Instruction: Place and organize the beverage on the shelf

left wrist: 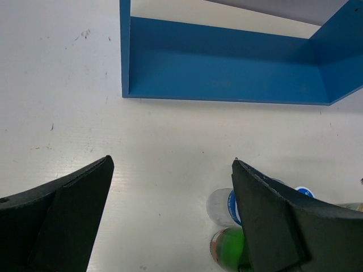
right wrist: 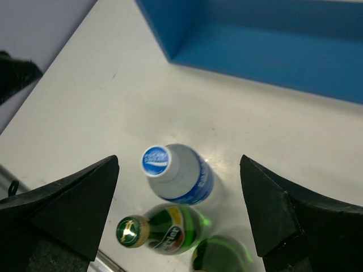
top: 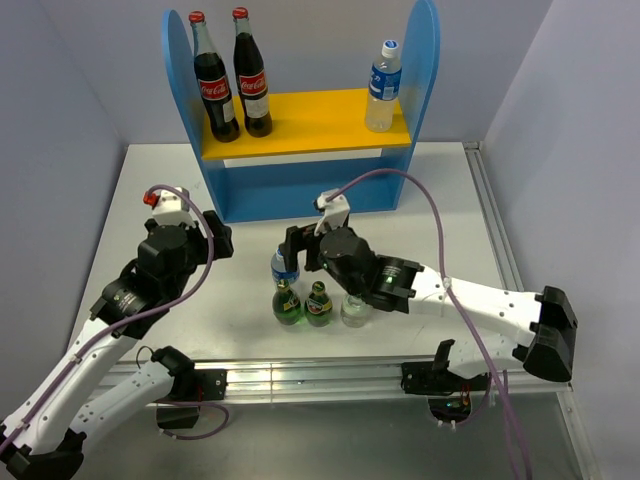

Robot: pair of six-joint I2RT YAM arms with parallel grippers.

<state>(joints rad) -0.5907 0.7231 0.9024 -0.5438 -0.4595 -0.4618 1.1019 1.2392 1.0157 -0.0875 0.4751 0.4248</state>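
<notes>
**Right hand open over a water bottle; 3 bottles already on the shelf**

Top external view: the shelf stands at the far side of the counter; on its yellow upper board, 2 cola bottles stand upright at the left and the shelved water bottle stands upright at the right. Near the front of the counter, the loose water bottle stands just behind a green bottle and a second green bottle, with a pale-capped bottle just right of them. The right hand hangs directly over the loose water bottle; the left hand sits well to the left of the group, over bare counter.

Left wrist view: the left hand is spread wide and holds nothing; the blue base of the shelf lies ahead; beside the right finger show part of the loose water bottle and a green bottle, though which of the 2 I cannot tell.

Right wrist view: the right hand is spread wide; the loose water bottle stands between its fingers, touching neither; the green bottle and second green bottle stand just in front of it; the shelf base lies beyond.
</notes>
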